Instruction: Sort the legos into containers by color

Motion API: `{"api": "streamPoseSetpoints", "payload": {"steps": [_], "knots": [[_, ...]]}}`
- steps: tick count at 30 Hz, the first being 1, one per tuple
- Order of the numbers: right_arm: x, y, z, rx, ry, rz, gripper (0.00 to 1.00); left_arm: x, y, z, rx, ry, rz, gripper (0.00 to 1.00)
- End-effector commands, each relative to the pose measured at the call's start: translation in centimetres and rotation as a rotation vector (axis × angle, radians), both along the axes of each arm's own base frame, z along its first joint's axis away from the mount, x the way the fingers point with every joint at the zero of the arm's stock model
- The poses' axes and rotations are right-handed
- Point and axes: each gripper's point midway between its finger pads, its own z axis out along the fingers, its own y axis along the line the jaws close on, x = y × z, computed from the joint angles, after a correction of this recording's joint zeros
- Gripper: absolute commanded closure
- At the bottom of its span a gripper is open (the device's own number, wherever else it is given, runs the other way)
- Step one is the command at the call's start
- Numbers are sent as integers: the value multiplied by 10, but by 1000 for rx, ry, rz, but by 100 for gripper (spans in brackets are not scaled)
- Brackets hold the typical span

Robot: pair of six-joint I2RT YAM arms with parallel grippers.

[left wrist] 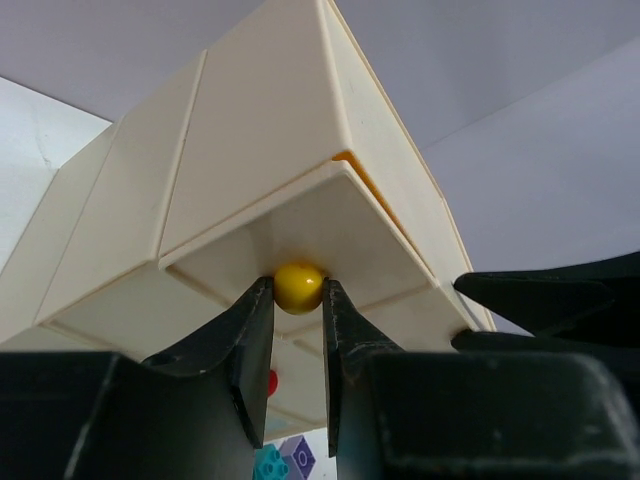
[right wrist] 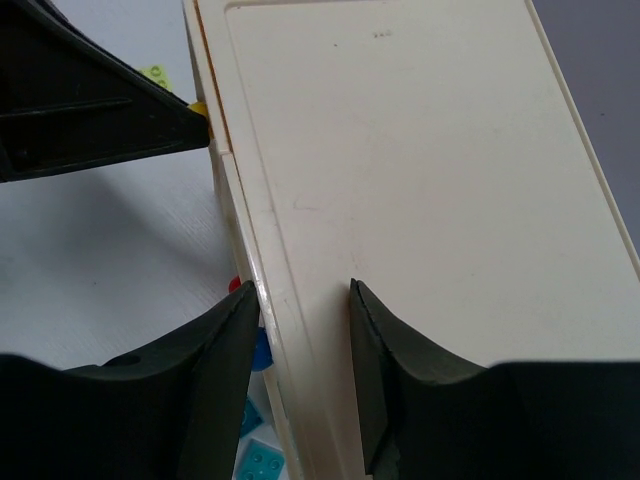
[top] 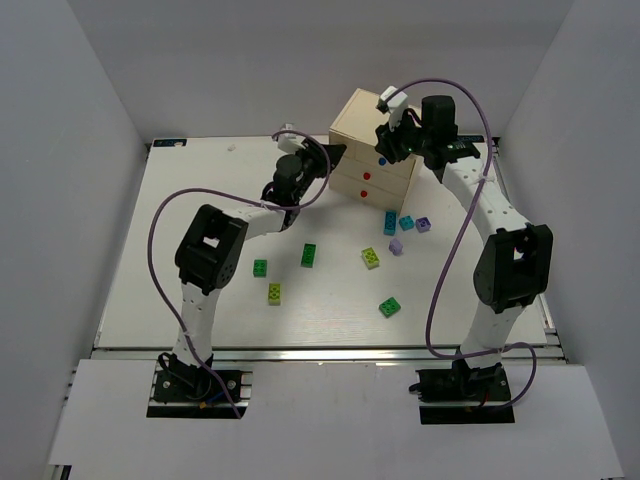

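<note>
**Left arm's got the yellow knob, bricks all loose**

The chest point(top: 356, 122) sits upper right of centre in the top view. It's cream, with the drawer fronts facing the bottom of the frame and a bit left. The left gripper point(left wrist: 298, 308) is narrow, tips pinching the yellow knob point(left wrist: 298, 284). The right gripper point(right wrist: 305, 335) is about halfway apart, straddling the chest's top front edge. The legos point(top: 371, 257) lie scattered mid-frame below the chest: lime, green, teal, lilac. The teal brick point(top: 390, 222) and dark green brick point(top: 310, 255) both have their long axis running roughly up-down.

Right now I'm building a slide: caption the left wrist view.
Left gripper pinches the small round yellow knob of the slightly opened top drawer in the cream wooden chest.
</note>
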Motion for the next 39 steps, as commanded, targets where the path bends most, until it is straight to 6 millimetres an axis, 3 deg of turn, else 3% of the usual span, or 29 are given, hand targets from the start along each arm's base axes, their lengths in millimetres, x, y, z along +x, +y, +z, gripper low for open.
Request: {"api": "streamPoseSetpoints", "payload": {"steps": [1,3,14,23,27,28,30,36,39], "knots": [[-2,-7,-27,-16,103,-65,55,-20,8,38,-13,-73,-26,87],[1,-12,-30,-23,106,-90,55,-27,12,31,0,-60,-28,88],[8,-23,-39,-40,123,-154,57,-62,31,42,29,-91,-47,88],[1,-19,-41,-34,140,-142,53,-75,38,45,52,-94,-51,87],[-4,-16,-37,-17,134,-111,30,-77,38,41,56,-84,-57,58],[-10,-12,-36,-7,139,-89,20,-78,38,42,57,-85,-57,46],[-14,-9,-32,9,131,-64,11,-80,38,46,56,-95,-62,40],[-27,-2,2,68,75,-24,11,-90,41,69,73,-139,-73,33],[-33,-6,33,85,9,-32,11,-99,48,85,102,-164,-64,30]]}}
